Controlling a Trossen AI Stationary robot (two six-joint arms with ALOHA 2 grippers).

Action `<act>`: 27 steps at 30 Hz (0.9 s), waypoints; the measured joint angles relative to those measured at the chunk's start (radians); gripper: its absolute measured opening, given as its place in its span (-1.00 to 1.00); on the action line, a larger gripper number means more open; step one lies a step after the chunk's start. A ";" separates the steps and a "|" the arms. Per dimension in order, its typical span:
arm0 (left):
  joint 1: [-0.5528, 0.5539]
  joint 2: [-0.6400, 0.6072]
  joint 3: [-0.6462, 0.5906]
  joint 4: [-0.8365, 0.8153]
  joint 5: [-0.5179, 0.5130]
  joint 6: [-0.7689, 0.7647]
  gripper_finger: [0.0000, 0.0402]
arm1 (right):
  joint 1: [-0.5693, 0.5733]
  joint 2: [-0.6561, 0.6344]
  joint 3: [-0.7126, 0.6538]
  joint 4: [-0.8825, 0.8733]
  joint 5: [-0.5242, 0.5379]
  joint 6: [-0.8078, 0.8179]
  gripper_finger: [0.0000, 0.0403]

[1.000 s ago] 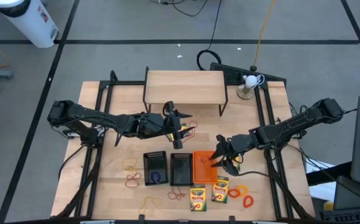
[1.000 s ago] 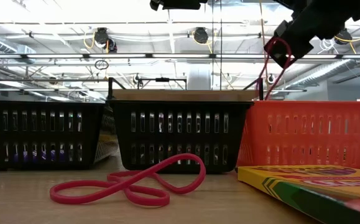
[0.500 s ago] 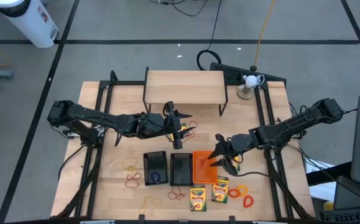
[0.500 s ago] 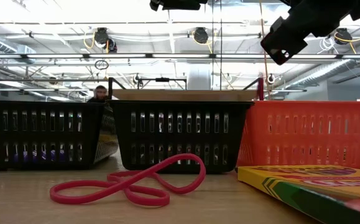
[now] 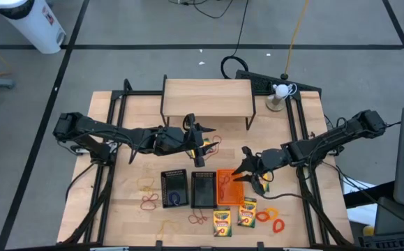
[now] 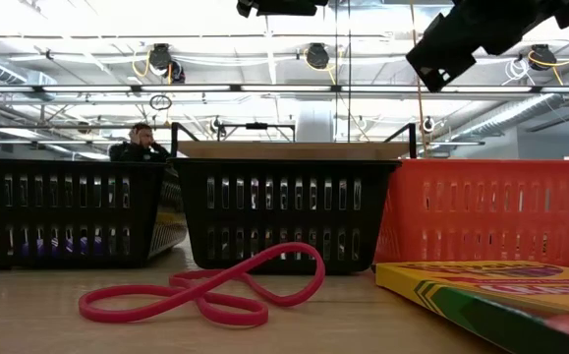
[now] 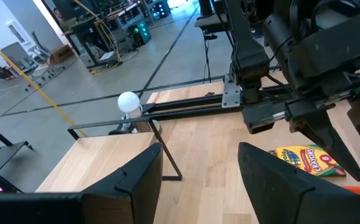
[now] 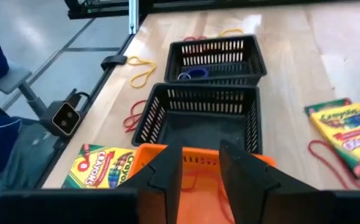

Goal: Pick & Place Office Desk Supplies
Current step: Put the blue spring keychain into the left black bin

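While right gripper [image 8: 199,167] hovers, fingers parted and empty, red rubber band [image 8: 194,180] lies below in orange tray [image 8: 262,163].

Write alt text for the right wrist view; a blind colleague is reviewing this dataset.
The right gripper, fingers apart and empty, hovers over the orange tray, where a red rubber band lies. Beyond stand two black trays, one holding a blue band, with crayon boxes alongside.

Grey floor [image 5: 139,28] with dark lines; ceiling beams [image 6: 215,90]; seated person [image 6: 139,144].
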 joint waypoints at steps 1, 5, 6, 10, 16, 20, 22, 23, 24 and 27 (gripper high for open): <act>0.000 0.000 0.000 -0.004 0.000 -0.001 0.05 | -0.002 -0.011 0.000 -0.023 0.000 -0.005 -0.49; 0.000 0.000 0.000 -0.020 0.002 -0.013 0.05 | -0.014 -0.085 0.000 -0.173 0.003 0.007 -0.48; 0.000 0.000 0.000 -0.021 0.003 -0.013 0.05 | -0.017 -0.110 0.000 -0.217 0.004 0.015 -0.48; -0.002 0.000 0.000 -0.022 0.044 -0.017 0.05 | -0.022 -0.203 0.000 -0.355 0.058 0.047 -0.51; -0.002 0.000 0.000 -0.017 0.053 -0.021 0.05 | -0.022 -0.290 -0.032 -0.446 0.161 0.088 -0.50; -0.002 0.000 0.000 -0.020 0.052 -0.051 0.05 | -0.022 -0.313 -0.114 -0.422 0.156 0.136 -0.49; -0.002 0.000 0.000 -0.020 0.052 -0.065 0.05 | -0.022 -0.316 -0.163 -0.400 0.156 0.207 -0.49; -0.002 0.000 0.000 -0.020 0.052 -0.069 0.05 | -0.022 -0.315 -0.190 -0.379 0.155 0.249 -0.49; -0.002 0.000 0.000 -0.021 0.052 -0.072 0.05 | -0.022 -0.314 -0.215 -0.362 0.154 0.289 -0.49; -0.002 0.000 0.000 -0.022 0.052 -0.072 0.05 | -0.020 -0.310 -0.296 -0.280 0.153 0.374 -0.49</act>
